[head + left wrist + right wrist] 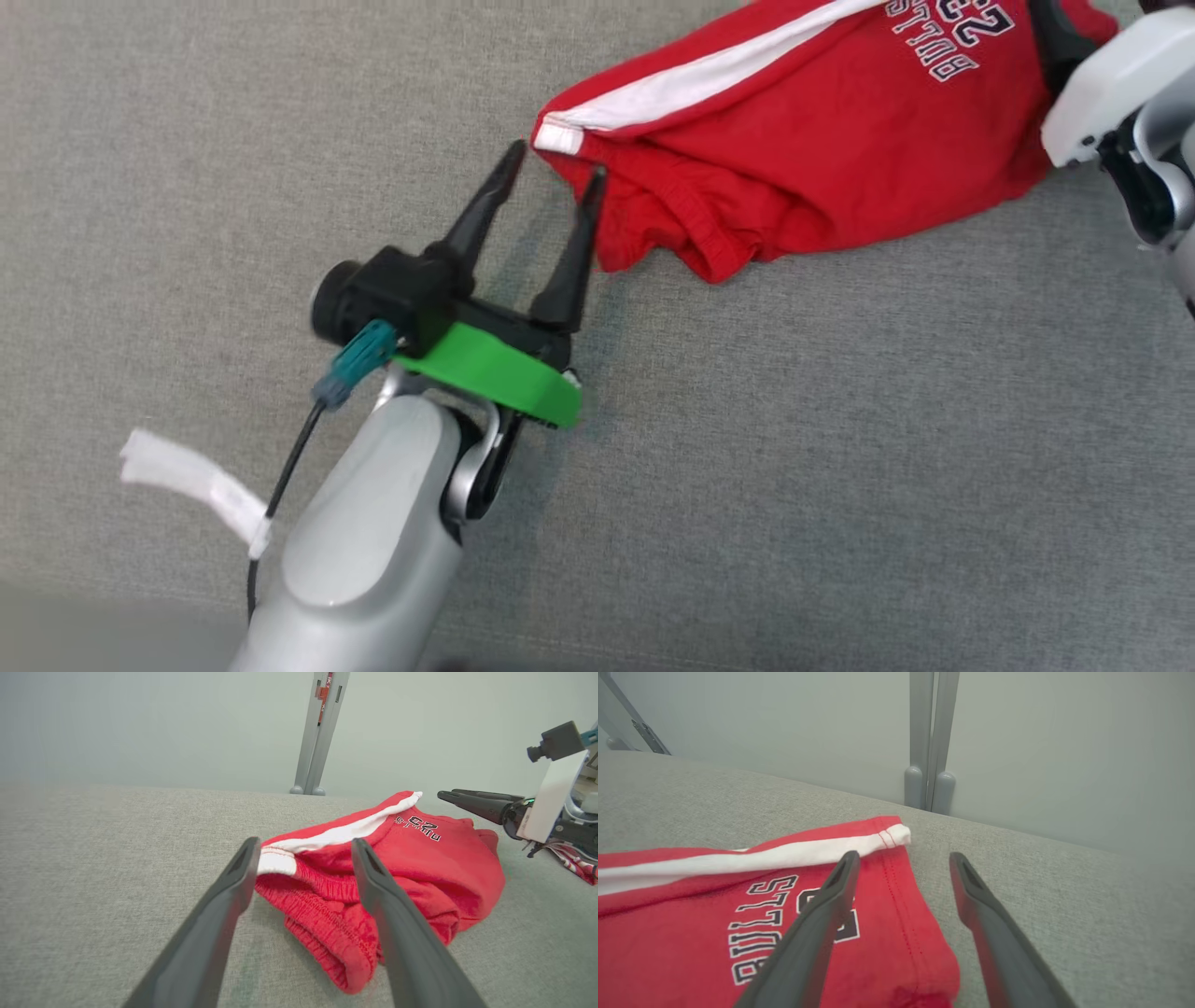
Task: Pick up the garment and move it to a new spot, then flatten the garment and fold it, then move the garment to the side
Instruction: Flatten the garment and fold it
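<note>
Step in hand, as judged: fold looks complete, move to the side not yet begun. Red Bulls shorts (822, 149) lie folded on the grey fabric-covered desk (840, 467). Left gripper (557, 163) fingers spread, empty, tips just beside the waistband end. Right gripper (904, 858) fingers spread too, straddling the hem edge, pinching nothing. Next move calls for backing the left gripper away, still open, while the right stays at the hem.

"BULLS" lettering on the red garment (896, 933), number "23" beside it (partly covered)
</note>
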You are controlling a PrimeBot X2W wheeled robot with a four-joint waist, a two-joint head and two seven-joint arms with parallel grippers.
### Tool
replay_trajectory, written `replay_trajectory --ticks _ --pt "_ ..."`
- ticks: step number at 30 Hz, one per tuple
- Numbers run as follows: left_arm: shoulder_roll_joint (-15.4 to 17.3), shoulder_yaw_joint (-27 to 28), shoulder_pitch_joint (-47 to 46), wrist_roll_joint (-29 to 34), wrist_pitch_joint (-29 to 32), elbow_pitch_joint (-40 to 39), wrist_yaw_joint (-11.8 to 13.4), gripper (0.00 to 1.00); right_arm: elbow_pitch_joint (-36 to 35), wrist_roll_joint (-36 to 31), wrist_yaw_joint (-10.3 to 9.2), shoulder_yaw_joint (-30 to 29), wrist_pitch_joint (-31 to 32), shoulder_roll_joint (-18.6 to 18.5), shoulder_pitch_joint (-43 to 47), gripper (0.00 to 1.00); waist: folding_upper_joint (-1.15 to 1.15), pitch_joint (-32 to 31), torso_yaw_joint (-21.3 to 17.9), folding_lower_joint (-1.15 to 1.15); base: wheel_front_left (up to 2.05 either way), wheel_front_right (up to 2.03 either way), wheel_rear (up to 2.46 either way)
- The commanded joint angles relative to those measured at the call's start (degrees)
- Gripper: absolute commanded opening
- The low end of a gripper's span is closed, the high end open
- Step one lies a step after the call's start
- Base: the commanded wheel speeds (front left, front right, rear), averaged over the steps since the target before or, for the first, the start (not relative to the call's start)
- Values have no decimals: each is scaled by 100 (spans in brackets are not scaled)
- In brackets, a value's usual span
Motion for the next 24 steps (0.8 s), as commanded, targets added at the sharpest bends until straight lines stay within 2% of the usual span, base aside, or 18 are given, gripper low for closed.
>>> replay_trajectory --ticks 1,6,11,16,19,23,24 --pt "19 173 211 144 -12 -134 54 100 -27 89 -5 76 -52 -76 145 100 0 -155 -55 0 0 0 0" --pt "32 1029 906 718 -12 -974 257 100 13 342 -6 322 -53 -295 360 100 0 -274 -46 0 0 0 0" --pt "15 1830 1549 1186 -13 -1753 482 100 163 602 -5 464 14 -331 521 100 0 -289 11 0 0 0 0" --pt "13 2218 2008 1253 -13 -2203 758 100 305 823 -6 554 75 -286 610 100 0 -277 84 0 0 0 0" --pt "11 2312 2153 1474 -13 -2273 817 100 400 970 -5 597 141 -241 637 100 0 -278 140 0 0 0 0" --pt "9 2290 2318 1464 -13 -2165 921 100 508 1160 -3 680 323 -141 750 100 0 -311 205 0 0 0 0" --pt "10 2294 2313 1433 -13 -2170 952 100 498 1221 -3 705 369 -120 788 29 0 -326 216 0 0 0 0"
